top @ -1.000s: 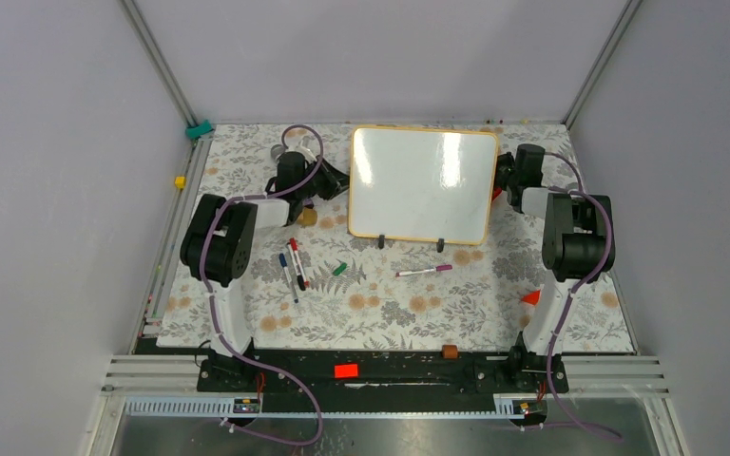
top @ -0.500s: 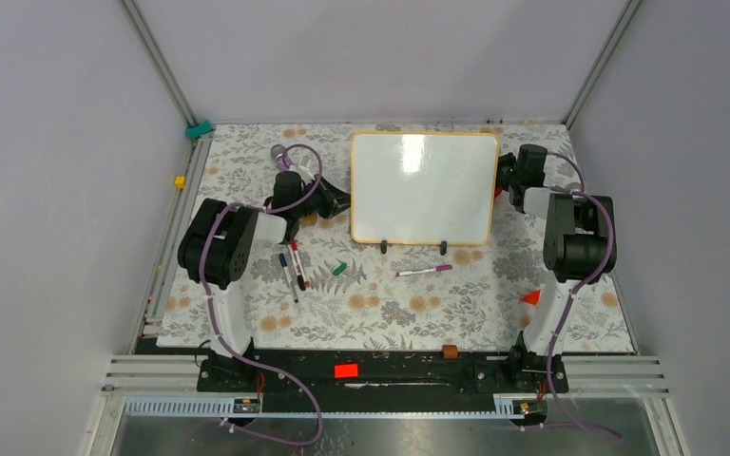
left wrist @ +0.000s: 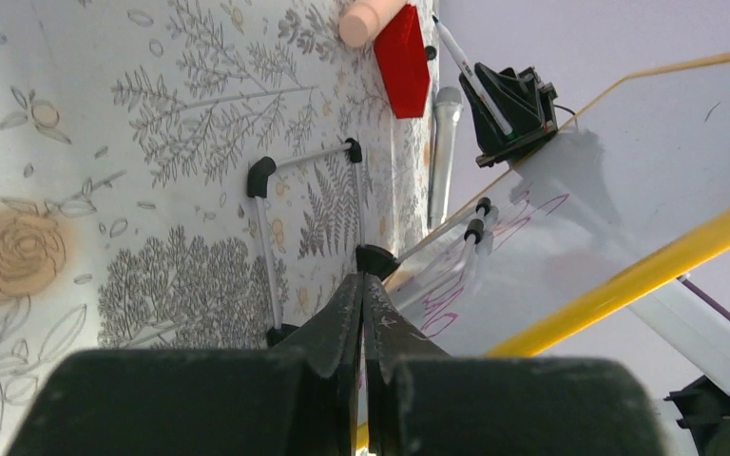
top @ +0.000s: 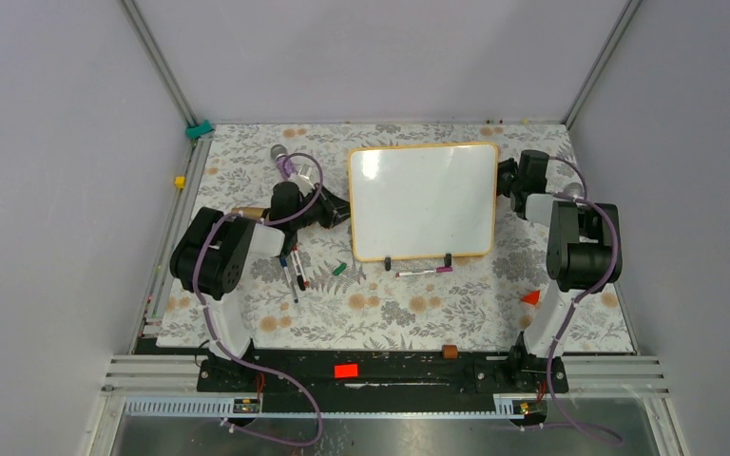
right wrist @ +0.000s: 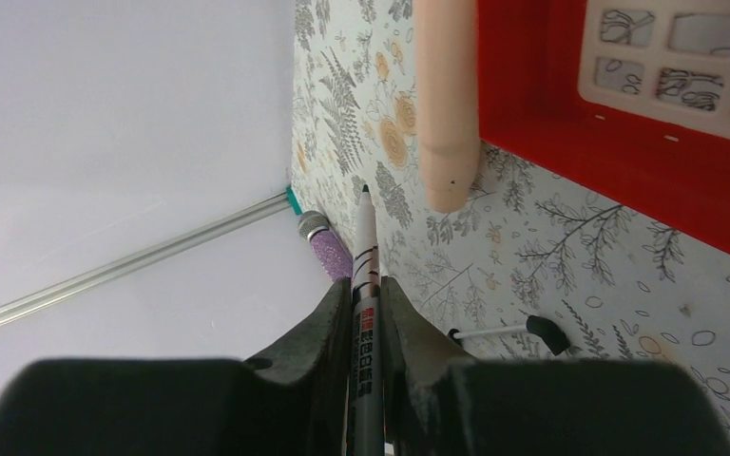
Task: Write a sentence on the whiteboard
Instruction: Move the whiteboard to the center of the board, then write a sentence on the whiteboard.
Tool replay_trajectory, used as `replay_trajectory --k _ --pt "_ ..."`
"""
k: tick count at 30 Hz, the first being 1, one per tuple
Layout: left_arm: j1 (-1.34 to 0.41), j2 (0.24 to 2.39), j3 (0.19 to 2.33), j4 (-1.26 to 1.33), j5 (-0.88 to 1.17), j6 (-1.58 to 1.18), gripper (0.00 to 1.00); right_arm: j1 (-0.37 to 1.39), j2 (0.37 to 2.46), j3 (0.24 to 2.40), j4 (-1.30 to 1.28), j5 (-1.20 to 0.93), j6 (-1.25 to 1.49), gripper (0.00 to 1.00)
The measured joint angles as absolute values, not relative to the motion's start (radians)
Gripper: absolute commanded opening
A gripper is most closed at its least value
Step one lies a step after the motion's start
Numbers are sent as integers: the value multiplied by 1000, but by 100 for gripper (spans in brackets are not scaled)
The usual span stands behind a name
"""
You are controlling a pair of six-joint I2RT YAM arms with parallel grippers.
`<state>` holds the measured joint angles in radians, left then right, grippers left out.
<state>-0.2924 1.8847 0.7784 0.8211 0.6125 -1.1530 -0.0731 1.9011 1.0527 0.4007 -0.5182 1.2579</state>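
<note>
Left tool (left wrist: 362,282) closed; right tool (right wrist: 365,287) tight on marker (right wrist: 365,237); floral tablecloth (top: 390,313), grey walls (top: 371,57).

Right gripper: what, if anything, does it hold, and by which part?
The right gripper holds a marker by its barrel, tip pointing out ahead.

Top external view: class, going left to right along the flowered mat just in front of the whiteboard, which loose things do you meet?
blue, black and red markers → green cap → pink-capped marker → orange wedge
</note>
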Motion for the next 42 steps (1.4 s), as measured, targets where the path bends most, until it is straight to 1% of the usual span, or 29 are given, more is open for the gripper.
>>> replay_trajectory --k 4,9,12,17,20,21,24,26,28,30,33,34,39,42 --pt "-295 1858 742 824 616 -1156 0 -74 1900 1041 393 -518 1256 0" --pt "-252 1830 728 810 622 -1149 9 -93 1900 1096 329 -518 1228 0" --pt "-207 1788 725 749 611 -1117 19 -125 1901 1171 270 -516 1197 0" --pt "-172 1678 715 654 562 -1044 43 -200 1901 1270 226 -515 1164 0" --pt "-173 1606 682 637 532 -1013 56 -247 1901 1286 208 -515 1152 0" --pt "-175 1584 667 633 519 -1003 63 -262 1901 1287 197 -514 1147 0" --pt "-182 1538 630 626 496 -976 76 -298 1899 1287 159 -513 1124 0" --pt "-196 1510 604 620 474 -949 80 -313 1887 1285 130 -505 1103 0" --pt "-229 1470 582 582 440 -910 87 -317 1844 1278 78 -480 1067 0" --pt "-266 1422 571 532 407 -867 90 -316 1782 1276 24 -450 1023 0" --pt "-303 1334 548 483 361 -807 95 -315 1639 1276 -56 -389 940 0" --pt "-306 1299 534 471 345 -789 98 -315 1584 1276 -78 -371 915 0" --pt "-325 1143 453 432 232 -723 99 -294 1349 1275 -146 -276 815 0" --pt "-364 1084 409 416 179 -688 99 -223 1271 1275 -194 -217 758 0"
